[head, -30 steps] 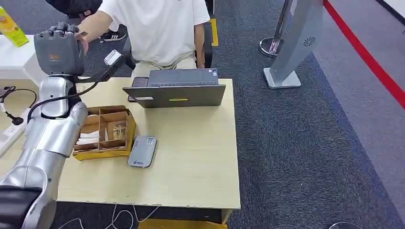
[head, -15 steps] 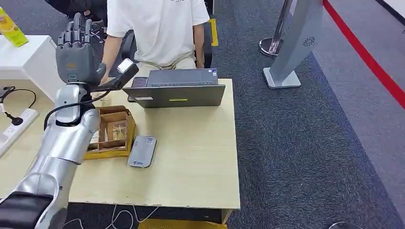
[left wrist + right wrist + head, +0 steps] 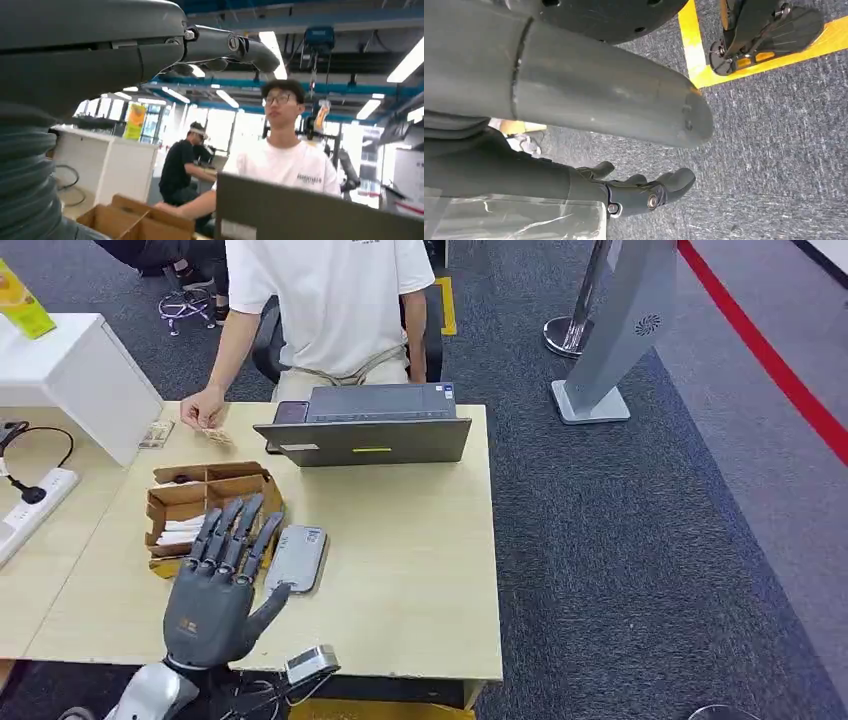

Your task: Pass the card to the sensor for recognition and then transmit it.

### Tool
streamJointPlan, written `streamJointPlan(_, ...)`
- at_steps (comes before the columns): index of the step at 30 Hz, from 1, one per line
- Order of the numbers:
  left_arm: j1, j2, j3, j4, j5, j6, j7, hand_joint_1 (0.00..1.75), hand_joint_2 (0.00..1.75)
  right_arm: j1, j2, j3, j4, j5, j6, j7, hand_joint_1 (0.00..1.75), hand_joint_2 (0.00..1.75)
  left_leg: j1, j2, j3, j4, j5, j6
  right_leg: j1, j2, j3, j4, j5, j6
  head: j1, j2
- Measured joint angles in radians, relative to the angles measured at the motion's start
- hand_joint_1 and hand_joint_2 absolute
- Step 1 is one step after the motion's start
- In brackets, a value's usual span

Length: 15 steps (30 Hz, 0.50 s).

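Note:
My left hand hovers low over the front left of the wooden table, fingers spread, holding nothing. Its fingertips reach over the cardboard box, just left of the grey sensor lying flat on the table. A person in a white shirt sits behind the table and holds a small card down on the tabletop at the back left. My right hand hangs beside my body over grey carpet, fingers loose, with nothing between them.
A half-open grey laptop stands at the table's back edge. The cardboard box holds white and brown cards. Another small card lies near a white cabinet. A power strip lies far left. A silver stand rises at the right.
My left hand was raised high at the back left by the person's hand, then opened, and has dropped to the table's front. The person's hand has come down to the table with the card.

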<state>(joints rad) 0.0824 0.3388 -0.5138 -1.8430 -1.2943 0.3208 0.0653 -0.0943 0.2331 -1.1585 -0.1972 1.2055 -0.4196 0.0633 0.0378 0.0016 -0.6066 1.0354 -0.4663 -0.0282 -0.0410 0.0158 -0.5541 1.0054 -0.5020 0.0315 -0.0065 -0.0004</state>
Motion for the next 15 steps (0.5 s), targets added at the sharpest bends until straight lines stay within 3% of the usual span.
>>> streamJointPlan(4, 0.013, 0.016, 0.027, 0.007, 0.016, -0.115, 0.055, 0.00, 1.75, -0.001, -0.001, -0.004, 0.000, 0.016, 0.002, 0.015, 0.00, 0.00, 0.000, -0.002, 0.001, 0.000, 0.002, 0.001, 0.000, -0.003, 0.000, 0.000, 0.000, 0.000, 0.001, 0.000)
streamJointPlan(6, -0.022, 0.008, 0.068, 0.071, 0.007, -0.153, 0.080, 0.00, 1.75, -0.001, -0.002, -0.003, 0.000, 0.030, 0.007, 0.021, 0.00, 0.00, 0.000, -0.004, 0.000, 0.000, 0.004, 0.002, 0.000, -0.004, 0.001, 0.000, 0.002, 0.000, 0.001, 0.000)
streamJointPlan(15, -0.119, -0.044, 0.197, 0.312, -0.025, -0.171, 0.136, 0.00, 1.75, -0.003, -0.005, 0.008, 0.000, 0.063, 0.020, 0.024, 0.00, 0.00, 0.000, -0.003, 0.001, 0.001, 0.006, 0.002, 0.000, -0.004, 0.002, 0.000, 0.005, 0.000, 0.000, 0.000)
